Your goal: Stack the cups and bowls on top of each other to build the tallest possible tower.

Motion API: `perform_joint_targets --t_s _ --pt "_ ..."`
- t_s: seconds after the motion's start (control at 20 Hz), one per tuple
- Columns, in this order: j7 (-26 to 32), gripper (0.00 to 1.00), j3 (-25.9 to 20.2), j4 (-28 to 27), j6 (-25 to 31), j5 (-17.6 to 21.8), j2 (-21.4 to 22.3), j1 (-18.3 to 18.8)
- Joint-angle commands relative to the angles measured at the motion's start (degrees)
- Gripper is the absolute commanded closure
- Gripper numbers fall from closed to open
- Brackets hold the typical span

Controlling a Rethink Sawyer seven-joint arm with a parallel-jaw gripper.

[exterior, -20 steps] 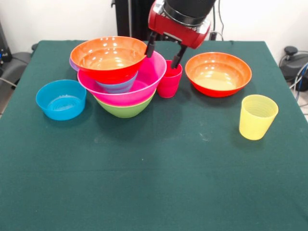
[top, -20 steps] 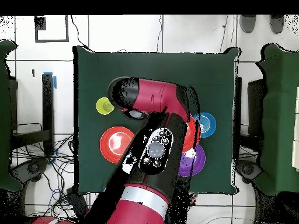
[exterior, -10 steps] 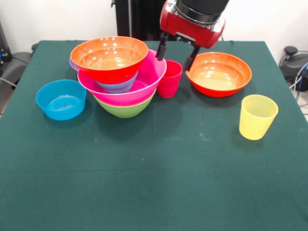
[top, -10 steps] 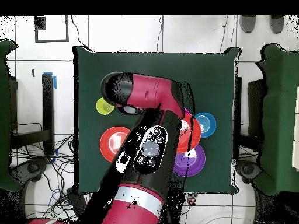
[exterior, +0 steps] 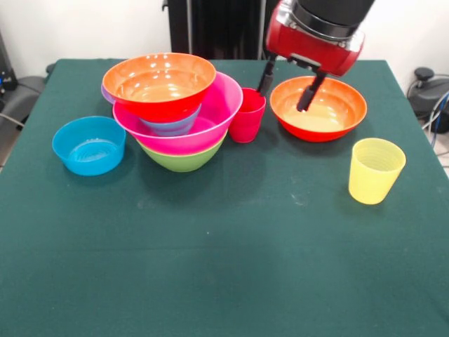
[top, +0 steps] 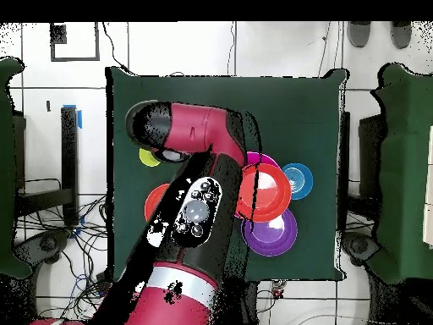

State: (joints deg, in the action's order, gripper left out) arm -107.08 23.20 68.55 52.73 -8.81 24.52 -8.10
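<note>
My gripper [exterior: 287,84] is open and empty. It hangs over the near-left rim of a lone orange bowl [exterior: 319,109], just right of the red cup [exterior: 247,116]. The red cup stands against the tower. The tower has a green bowl [exterior: 184,161] at the bottom, the big pink bowl [exterior: 214,116] above it, a bluish bowl [exterior: 172,126] inside, and an orange bowl [exterior: 158,83] on top, tilted. The yellow cup [exterior: 376,170] stands alone at the right. In the overhead view my arm hides the gripper; the tower's orange bowl [top: 269,188] shows.
A blue bowl [exterior: 89,144] sits left of the tower, and also shows in the overhead view [top: 297,179]. A purple bowl [top: 275,233] lies behind the tower. The green table cloth [exterior: 224,246] stretches toward the near edge.
My gripper has moved right in the front view, from around the red cup to over the lone orange bowl. It stayed open and empty. The cups and bowls have not moved.
</note>
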Motion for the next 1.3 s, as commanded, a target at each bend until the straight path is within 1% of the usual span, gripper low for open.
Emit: perform_joint_targets --t_s 0.05,0.35,0.65,0.9,1.05,1.3 --pt "-8.5 0.00 -6.4 -3.0 5.0 0.2 -5.9 -1.2" --pt "-12.0 0.00 -5.4 -6.2 4.9 -0.8 -9.0 -2.8" --pt "-15.1 0.00 -4.6 -7.4 3.0 -2.2 -11.5 -3.9" --pt "-18.7 0.00 -3.1 -8.2 3.2 -3.6 -12.6 -5.2" --pt "-21.3 0.00 -1.3 -8.8 5.3 -3.8 -12.3 -6.6" --pt "-22.0 0.00 -0.2 -9.4 10.0 -3.5 -10.1 -6.9"
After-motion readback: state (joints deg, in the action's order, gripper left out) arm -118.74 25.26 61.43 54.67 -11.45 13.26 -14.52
